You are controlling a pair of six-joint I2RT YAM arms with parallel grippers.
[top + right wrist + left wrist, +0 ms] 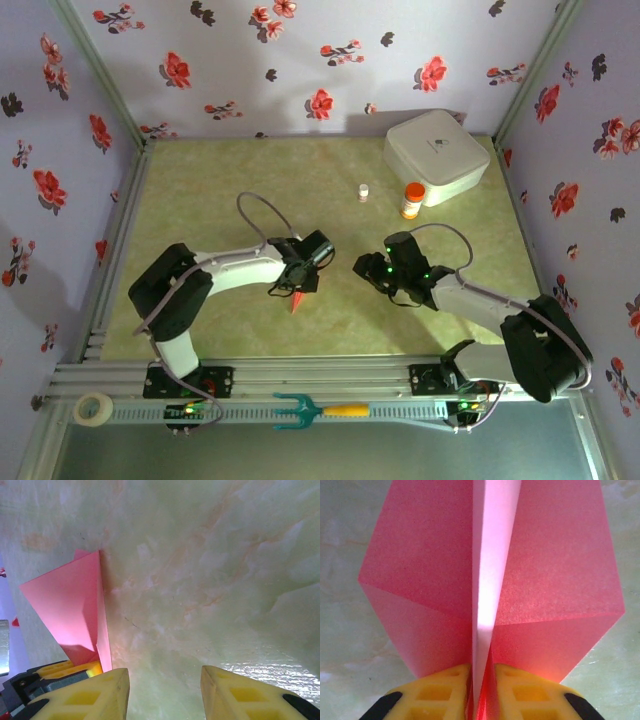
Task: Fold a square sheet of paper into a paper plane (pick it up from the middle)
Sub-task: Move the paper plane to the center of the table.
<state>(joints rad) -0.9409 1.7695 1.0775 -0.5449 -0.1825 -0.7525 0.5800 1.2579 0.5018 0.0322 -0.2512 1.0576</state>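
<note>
Paper folded into a slim salmon-pink dart, the paper plane (420,580), stands between the left claw's parted fingers. In the left wrist view the claw's two yellow fingers (440,692) stand a little apart on either side of the centre fold. The wings spread away to left and right, and a pale, brightly lit crease runs straight up between them. From above, that claw sits over the green marbled surface (220,170), a little left of centre. A small red point of the plane pokes out from beneath it toward the near edge; whether that tip touches the surface I cannot tell from so small a glimpse.

The right claw (165,672) stands moderately open, its yellow fingers apart and bare surface showing in the gap between them. It hovers near the left claw, apart from it, on the right. Its camera catches the plane off to its left, standing on edge, with the left claw's yellow fingers around the bottom of the fold.

At the far right corner lies a white box (437,155) with rounded corners. Just in front of it stands an orange bottle (411,200), with a small white vial (363,192) to its left. On the near rail lie a teal fork (300,410) with an orange handle and a roll of tape (94,407). Floral walls (300,60) enclose the surface.
</note>
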